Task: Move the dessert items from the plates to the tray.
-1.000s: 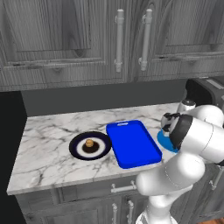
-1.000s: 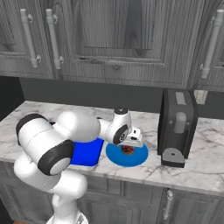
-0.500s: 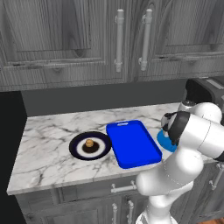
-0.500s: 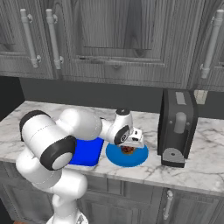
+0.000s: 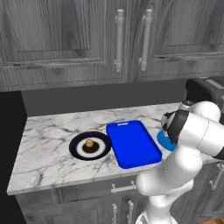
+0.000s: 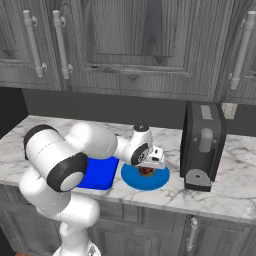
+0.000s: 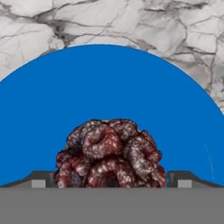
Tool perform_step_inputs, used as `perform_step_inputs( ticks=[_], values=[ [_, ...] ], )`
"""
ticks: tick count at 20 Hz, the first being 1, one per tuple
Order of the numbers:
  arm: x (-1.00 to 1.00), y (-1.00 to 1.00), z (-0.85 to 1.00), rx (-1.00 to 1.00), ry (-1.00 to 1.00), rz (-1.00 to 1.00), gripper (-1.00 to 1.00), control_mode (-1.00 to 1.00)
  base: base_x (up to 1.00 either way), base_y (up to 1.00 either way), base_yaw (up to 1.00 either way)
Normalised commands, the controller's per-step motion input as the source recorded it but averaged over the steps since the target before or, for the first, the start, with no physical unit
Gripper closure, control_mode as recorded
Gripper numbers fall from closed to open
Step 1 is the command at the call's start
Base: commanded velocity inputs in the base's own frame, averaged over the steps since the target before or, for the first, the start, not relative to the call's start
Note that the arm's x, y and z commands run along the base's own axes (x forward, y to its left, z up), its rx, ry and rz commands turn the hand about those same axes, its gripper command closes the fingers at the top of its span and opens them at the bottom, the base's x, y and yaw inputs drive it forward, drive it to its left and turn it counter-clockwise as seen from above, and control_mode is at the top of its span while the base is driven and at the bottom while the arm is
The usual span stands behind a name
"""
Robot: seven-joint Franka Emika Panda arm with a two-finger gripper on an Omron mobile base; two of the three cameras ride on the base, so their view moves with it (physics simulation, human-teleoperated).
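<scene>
The two-finger gripper (image 6: 146, 168) hangs low over the plain bright blue round plate (image 6: 131, 179) at the right end of the grey-veined marble worktop (image 5: 48, 144), fingers pointing down at the dark reddish-brown knobbly dessert piece (image 6: 146, 172) in the plate's middle. In the hand view that piece (image 7: 110, 154) sits between the two dark fingertips (image 7: 41, 179), one on each side, spread a little wider than the piece — contact can't be made out, so whether they pinch it I cannot tell. The blue plate (image 7: 109, 96) lies under the piece, with marble beyond its rim.

The right base view shows the plate just right of the bright blue rounded-rectangle tray (image 6: 100, 172) and left of a dark boxy appliance (image 6: 202, 145); the arm covers most of the tray there. The left base view gives the whole tray (image 5: 132, 142), with nothing on it, and only a sliver of the blue plate (image 5: 163, 141) past the white forearm. Left of the tray it also shows the navy-rimmed round plate with a white ring (image 5: 90, 146), carrying the tan-orange ball-like pastry (image 5: 89, 142) at its dark centre — well apart from the gripper.
</scene>
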Motion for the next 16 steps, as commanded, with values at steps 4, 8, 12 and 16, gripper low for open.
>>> perform_step_inputs(
  ticks=[4,8,12,16],
  values=[
    [0.0,0.0,0.0,0.0,0.0,0.0,1.0,-1.0,0.0,0.0,0.0],
    [0.0,0.0,0.0,0.0,0.0,0.0,1.0,-1.0,0.0,0.0,0.0],
    [0.0,0.01,0.0,0.0,0.0,0.0,1.0,-1.0,0.0,0.0,0.0],
    [-0.12,0.19,0.33,0.0,-0.02,0.0,1.0,-1.0,0.0,0.0,0.0]
  ],
)
